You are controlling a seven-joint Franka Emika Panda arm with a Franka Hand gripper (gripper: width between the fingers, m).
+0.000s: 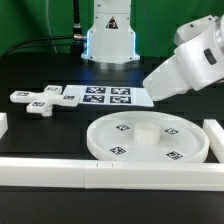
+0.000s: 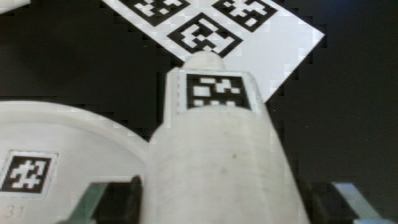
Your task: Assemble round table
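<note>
The large rimmed disc (image 1: pixel 150 140) with its central hub (image 1: pixel 145 128) lies flat at the table's front; its edge also shows in the wrist view (image 2: pixel 54 150). The cross-shaped foot (image 1: pixel 40 98) lies at the exterior view's left. In the wrist view the short post (image 2: pixel 217 130), with a square marker on it, runs between my fingers (image 2: pixel 116 200). Both dark pads sit against its sides. My gripper (image 2: pixel 228 198) is shut on the post. In the exterior view my gripper (image 1: pixel 148 90) is tilted low beside the marker board's right end, and the hand hides the post.
The marker board (image 1: pixel 105 96) lies behind the disc and also shows in the wrist view (image 2: pixel 214 25). Long white border bars run along the front (image 1: pixel 60 172) and the right (image 1: pixel 214 135). The robot base (image 1: pixel 108 35) stands at the back.
</note>
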